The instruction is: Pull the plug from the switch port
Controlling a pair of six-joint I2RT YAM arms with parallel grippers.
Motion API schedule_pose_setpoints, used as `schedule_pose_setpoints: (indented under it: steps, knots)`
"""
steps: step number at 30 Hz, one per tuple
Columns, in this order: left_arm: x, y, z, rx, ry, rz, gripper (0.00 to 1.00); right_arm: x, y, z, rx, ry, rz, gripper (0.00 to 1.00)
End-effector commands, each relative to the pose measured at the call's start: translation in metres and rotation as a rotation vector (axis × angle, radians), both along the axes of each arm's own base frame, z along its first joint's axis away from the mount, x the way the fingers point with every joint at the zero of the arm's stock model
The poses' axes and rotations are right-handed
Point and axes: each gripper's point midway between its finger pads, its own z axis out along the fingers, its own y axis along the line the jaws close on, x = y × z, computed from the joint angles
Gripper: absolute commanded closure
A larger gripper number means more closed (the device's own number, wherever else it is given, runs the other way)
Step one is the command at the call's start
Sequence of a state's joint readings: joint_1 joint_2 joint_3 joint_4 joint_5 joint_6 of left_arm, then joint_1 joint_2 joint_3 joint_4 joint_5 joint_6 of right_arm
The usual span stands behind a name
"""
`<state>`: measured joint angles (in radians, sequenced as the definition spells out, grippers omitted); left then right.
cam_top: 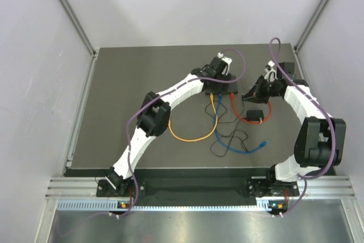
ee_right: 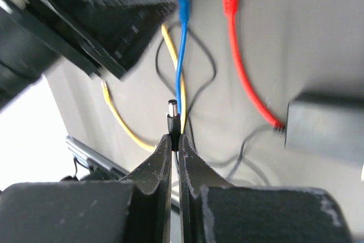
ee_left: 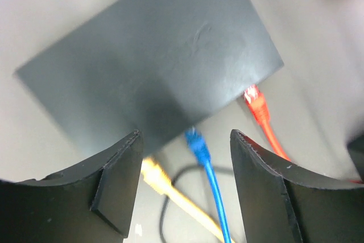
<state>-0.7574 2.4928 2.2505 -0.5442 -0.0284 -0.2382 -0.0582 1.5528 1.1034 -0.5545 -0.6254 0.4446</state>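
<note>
The plug (ee_right: 172,115) is out in free air with its bare metal tip showing. The right gripper (ee_right: 175,139) pinches it at the base, fingers squeezed almost together, so by the look of it the pull itself is done. It sits just right of the switch (ee_left: 153,61), which lies flat at the back-middle of the table (cam_top: 125,95). The blue cable (ee_left: 199,146), red cable (ee_left: 257,106) and yellow cable (ee_left: 156,174) meet one long edge of it. Over that edge hangs the left gripper (ee_left: 185,152), spread wide and holding nothing; whether it touches the box I cannot tell. Now the danger: the thin black wire (ee_right: 243,143) runs to the power adapter (cam_top: 254,116) and loops among the other leads. A long retreat could drag the adapter, or snag the blue lead and tug the switch. The hold is slim too, so a slip is possible. Room? The two wrists are near each other and the table's right edge is close, so the open ground lies forward and to the left.
</note>
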Motion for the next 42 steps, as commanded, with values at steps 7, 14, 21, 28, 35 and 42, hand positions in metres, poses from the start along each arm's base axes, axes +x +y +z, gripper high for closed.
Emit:
schedule_pose_setpoints:
  steps: [7, 14, 21, 28, 35, 42]
  knots:
    - [-0.02, 0.036, 0.113, -0.16, 0.063, 0.085, 0.33, -0.085, -0.013, 0.02, -0.213, 0.091, -0.088, 1.0]
    - [-0.042, 0.046, 0.135, -0.202, 0.131, 0.091, 0.34, -0.124, -0.088, -0.035, -0.432, 0.266, -0.363, 1.0]
    - [-0.072, 0.047, 0.133, -0.258, 0.215, 0.053, 0.36, -0.122, -0.161, -0.07, -0.415, 0.387, -0.669, 0.93]
    - [-0.07, 0.045, 0.115, -0.21, 0.221, -0.009, 0.37, -0.12, -0.171, -0.096, -0.47, 0.441, -0.569, 0.65]
    - [-0.071, 0.038, 0.107, -0.231, 0.243, -0.045, 0.37, -0.111, -0.176, -0.046, -0.585, 0.33, -0.502, 0.24]
    - [-0.062, 0.04, 0.1, -0.201, 0.217, -0.037, 0.37, -0.024, -0.104, 0.034, -0.574, -0.007, -0.282, 0.12]
